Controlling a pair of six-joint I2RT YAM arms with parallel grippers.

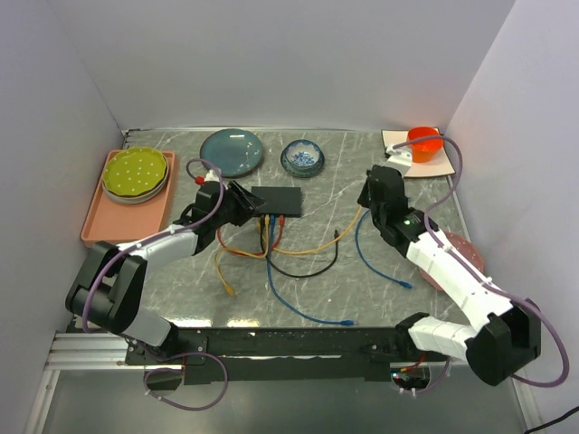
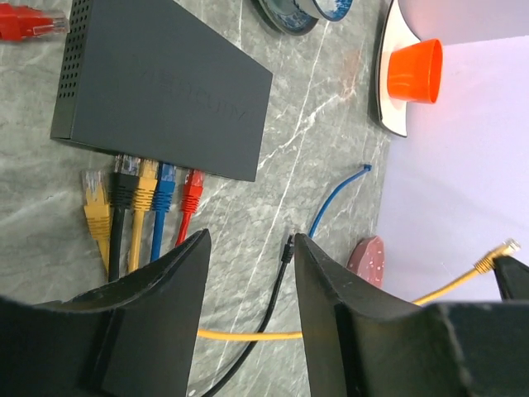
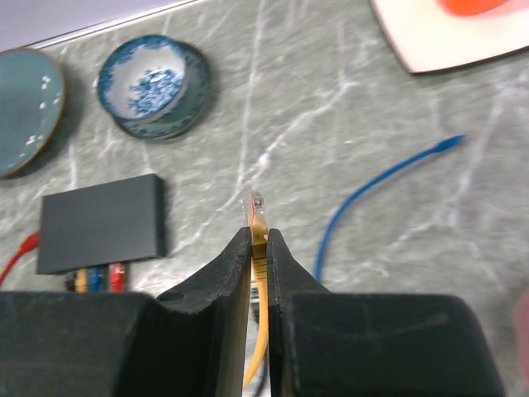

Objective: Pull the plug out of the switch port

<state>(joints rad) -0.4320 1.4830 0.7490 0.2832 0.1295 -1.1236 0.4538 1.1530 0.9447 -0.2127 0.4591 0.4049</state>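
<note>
Now the switch (image 1: 277,200) lies flat in the middle of the table (image 1: 380,298). Its long axis runs left to right and its sockets face the arm bases. Four plugs sit in the sockets: black plug (image 2: 124,178), yellow plug (image 2: 145,182), blue plug (image 2: 165,186), red plug (image 2: 192,188). The right gripper (image 3: 258,236) pinches one loose yellow connector (image 3: 254,207), apart from the switch. The left gripper (image 2: 250,240) stands partly open near the switch.

Matte-black switch (image 2: 157,83) ahead of left gripper (image 2: 250,248); black, yellow, blue, red cable plugs (image 2: 165,186) at its near edge. Pinched in black right gripper (image 3: 259,236), a yellow plug (image 3: 254,208). Grey, white-veined marble counter (image 3: 331,124).
</note>
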